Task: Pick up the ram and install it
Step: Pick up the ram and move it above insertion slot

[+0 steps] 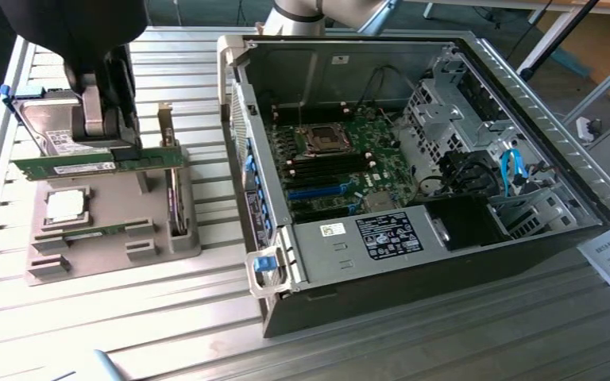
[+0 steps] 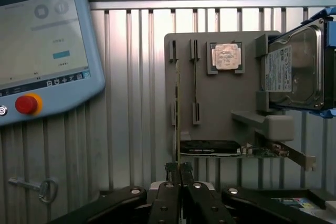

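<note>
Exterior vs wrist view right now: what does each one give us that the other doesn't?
Exterior adds: the open computer case with its motherboard, and the ram held level in the shut end effector. Wrist adds: a teach pendant with a red stop button, and a key on the slatted table. Shared: the grey fixture, the processor chip, the hard drive and the expansion card.
</note>
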You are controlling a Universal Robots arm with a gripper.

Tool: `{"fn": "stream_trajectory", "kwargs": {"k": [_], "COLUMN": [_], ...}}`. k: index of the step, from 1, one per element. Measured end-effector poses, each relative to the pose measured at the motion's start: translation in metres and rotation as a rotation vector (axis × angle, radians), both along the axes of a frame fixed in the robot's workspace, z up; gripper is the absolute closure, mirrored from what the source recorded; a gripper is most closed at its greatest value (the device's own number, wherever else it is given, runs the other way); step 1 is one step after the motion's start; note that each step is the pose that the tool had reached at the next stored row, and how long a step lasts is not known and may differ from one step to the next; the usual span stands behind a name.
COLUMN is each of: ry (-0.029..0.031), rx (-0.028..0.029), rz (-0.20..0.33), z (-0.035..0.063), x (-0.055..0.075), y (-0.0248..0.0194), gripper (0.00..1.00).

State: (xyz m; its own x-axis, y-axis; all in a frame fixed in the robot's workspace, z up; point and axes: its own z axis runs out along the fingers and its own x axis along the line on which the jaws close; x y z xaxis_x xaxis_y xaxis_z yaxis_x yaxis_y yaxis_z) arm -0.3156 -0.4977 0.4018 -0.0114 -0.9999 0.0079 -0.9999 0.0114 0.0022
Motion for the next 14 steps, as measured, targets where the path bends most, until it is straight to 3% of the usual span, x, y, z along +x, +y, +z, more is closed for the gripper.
{"fn": "stream_trajectory", "kwargs": {"k": [14], "ry": [-0.0001], "rx": [0.0001], "rz": [0.0], "z": [0.0], "x": [0.027], "y": [-0.0018], "gripper": [0.88]}}
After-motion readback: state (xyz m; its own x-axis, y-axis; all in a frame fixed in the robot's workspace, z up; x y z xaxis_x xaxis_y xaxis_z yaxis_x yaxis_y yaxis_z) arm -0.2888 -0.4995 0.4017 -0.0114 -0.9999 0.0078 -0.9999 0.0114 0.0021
